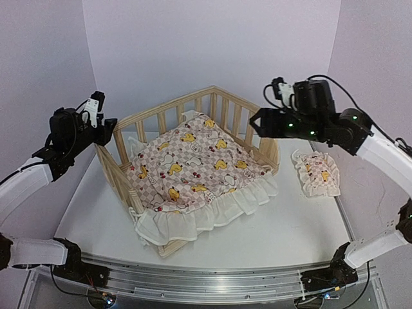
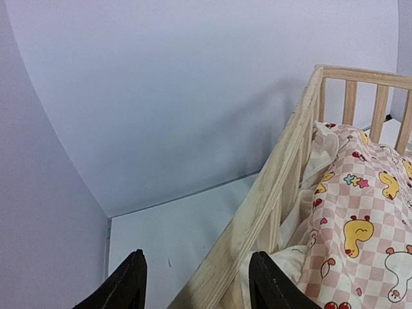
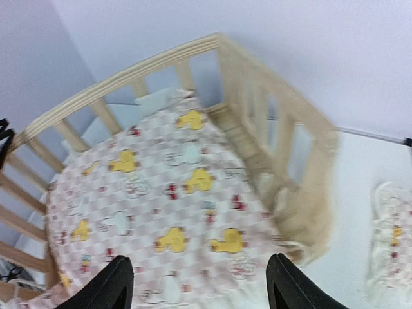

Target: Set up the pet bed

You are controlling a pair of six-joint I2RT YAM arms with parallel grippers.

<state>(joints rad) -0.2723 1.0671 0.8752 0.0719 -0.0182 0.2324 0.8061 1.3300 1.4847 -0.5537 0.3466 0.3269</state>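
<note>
Pet bed (image 1: 164, 109) between two raised arms (image 1: 38, 174) (image 1: 380, 151)

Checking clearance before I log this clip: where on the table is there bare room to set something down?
Widest bare patch: the table strip between the bed and the near edge. It is also bare left of the bed, toward the wall. Crowded: the gap between bed and pillow is narrow, and the cushion fills the bed.

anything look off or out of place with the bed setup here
Yes. The cushion sits skewed in the pet bed, its white ruffle spilling out over the near front edge. The small matching pillow lies outside the frame, on the table to its right.
</note>
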